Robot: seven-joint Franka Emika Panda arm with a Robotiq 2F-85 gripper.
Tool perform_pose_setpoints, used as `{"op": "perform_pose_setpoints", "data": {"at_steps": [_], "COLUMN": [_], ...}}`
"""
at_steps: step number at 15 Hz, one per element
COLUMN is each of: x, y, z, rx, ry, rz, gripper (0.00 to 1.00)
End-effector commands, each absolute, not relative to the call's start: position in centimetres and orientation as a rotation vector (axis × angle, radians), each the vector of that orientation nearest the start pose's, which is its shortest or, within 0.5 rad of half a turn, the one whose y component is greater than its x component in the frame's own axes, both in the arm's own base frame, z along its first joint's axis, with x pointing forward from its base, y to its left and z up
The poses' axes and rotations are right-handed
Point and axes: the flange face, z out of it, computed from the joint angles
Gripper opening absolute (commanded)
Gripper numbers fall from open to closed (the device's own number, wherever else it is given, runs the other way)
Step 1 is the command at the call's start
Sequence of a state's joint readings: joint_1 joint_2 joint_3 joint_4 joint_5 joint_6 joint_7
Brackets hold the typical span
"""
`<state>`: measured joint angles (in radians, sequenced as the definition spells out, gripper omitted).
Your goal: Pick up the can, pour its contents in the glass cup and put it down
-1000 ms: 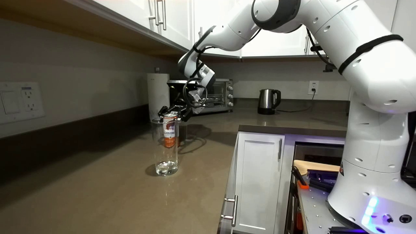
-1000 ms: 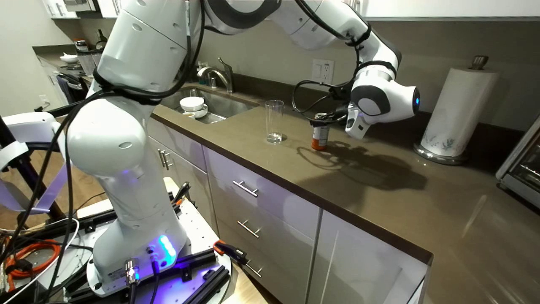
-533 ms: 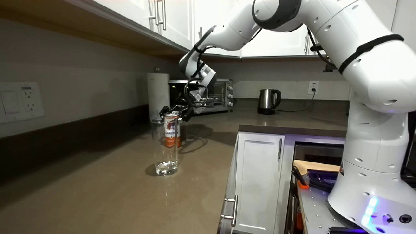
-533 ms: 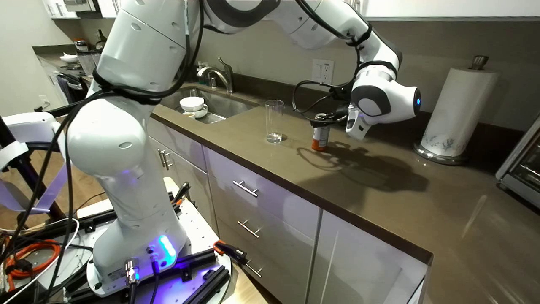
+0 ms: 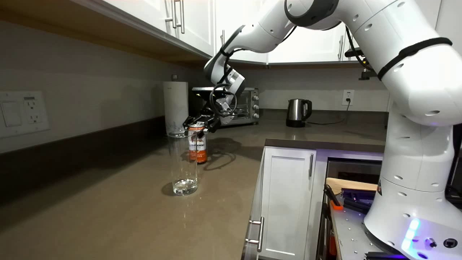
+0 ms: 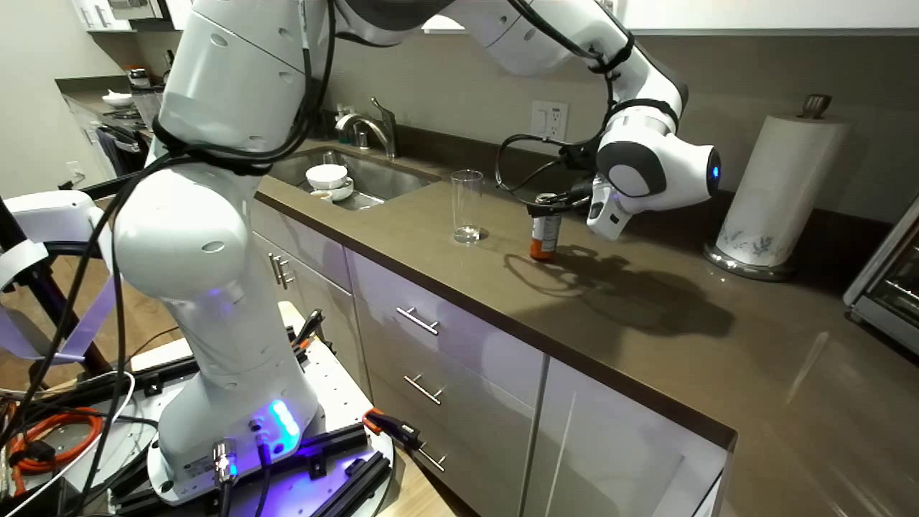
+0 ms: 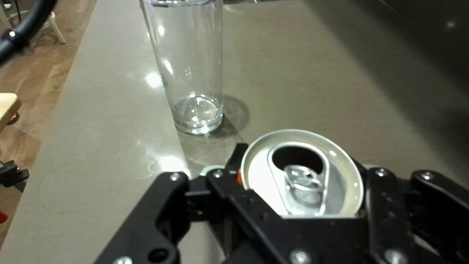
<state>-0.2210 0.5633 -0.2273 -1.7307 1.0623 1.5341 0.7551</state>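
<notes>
Tool [image 7: 300, 165]: clamped on the can [image 7: 304, 183] near its top — one finger to each side of the lid.
Can stance: upright, silver lid up, drinking hole open and ring tab attached; orange and white label. Its base is very close to the bench [image 5: 108, 213] — touching or just clear, I cannot tell.
Glass cup [image 5: 183, 164]: clear, straight-sided, upright on the bench, near the can and apart from it; in an exterior view it partly overlaps the can.
Paper-towel roll [image 6: 781, 190]: upright on its holder; in an exterior view the can is between it and the glass cup.
Sink [image 6: 395, 183]: set into the bench, white bowls [image 6: 327, 176] inside.
Kettle [image 5: 296, 112]: on the bench, well apart from the can.
Toaster oven [image 5: 251, 104]: partly hidden behind the robot arm [image 5: 415, 77].
</notes>
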Motion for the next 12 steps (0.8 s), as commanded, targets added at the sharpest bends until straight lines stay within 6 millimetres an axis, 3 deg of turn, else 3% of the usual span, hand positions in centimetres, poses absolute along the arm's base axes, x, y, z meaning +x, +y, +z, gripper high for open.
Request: {"op": "perform_pose_setpoints", "data": {"at_steps": [1, 12], "x": [57.6, 53.5], "y": [-16.4, -15.3], "z": [28.6, 30.0], "rx": [-1.507, -1.516], "ry": [1.587, 1.648], "rz": [0.933, 0.85], "gripper": [0.44, 0.44]}}
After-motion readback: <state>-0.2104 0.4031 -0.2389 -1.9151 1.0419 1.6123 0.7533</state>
